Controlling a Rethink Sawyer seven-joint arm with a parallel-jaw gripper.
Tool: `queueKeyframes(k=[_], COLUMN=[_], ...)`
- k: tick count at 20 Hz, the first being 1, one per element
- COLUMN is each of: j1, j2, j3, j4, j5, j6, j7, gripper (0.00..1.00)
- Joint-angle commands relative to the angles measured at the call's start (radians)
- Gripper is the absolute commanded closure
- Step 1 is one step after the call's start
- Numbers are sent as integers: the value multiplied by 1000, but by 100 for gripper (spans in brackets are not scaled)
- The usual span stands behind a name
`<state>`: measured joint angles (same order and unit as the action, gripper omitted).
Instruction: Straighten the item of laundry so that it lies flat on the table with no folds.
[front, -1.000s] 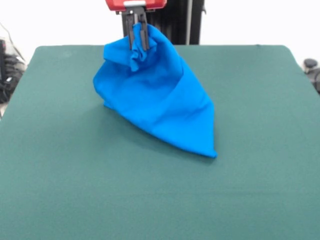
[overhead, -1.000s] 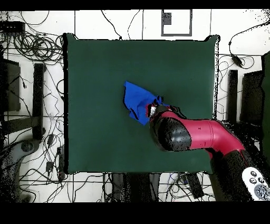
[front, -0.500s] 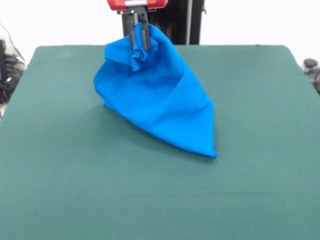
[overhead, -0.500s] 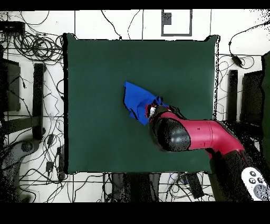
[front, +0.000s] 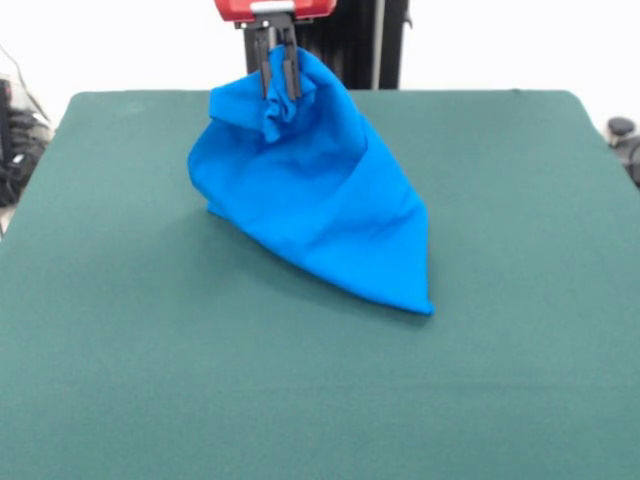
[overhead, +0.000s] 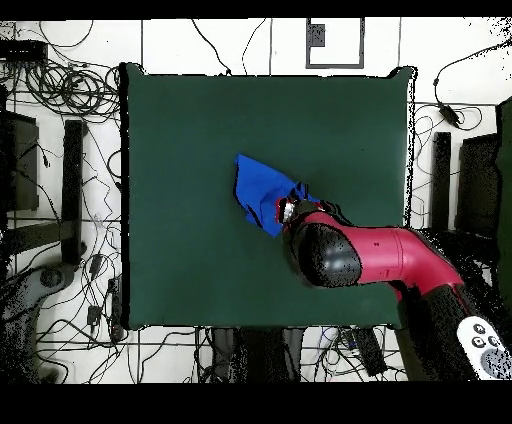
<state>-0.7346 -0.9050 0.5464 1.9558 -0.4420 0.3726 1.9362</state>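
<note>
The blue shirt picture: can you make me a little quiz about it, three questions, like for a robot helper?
1. True or false: the blue T-shirt lies flat on the green table.
2. What holds the shirt's top? A) a hand B) the end effector C) nothing
3. Fill in: the shirt's low corner points toward the table's ____ edge in the front view.

Key: 1 false, it hangs bunched. 2 B. 3 near.

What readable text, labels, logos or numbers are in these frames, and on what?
None can be read.
The blue T-shirt is plain, with no print or tag showing.
The table top carries no markings.
The gripper and the arm show no legible lettering.
A white device with round buttons at the overhead view's lower right corner may have markings, but they are too small to read.
</note>
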Motion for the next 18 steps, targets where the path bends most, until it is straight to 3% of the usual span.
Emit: queueKeyframes(k=[1,18], j1=[32,10], j2=[18,-91], j3=[34,60], j4=[72,211], j5=[35,95], j6=[99,44], j7=[6,40], gripper=[100,100])
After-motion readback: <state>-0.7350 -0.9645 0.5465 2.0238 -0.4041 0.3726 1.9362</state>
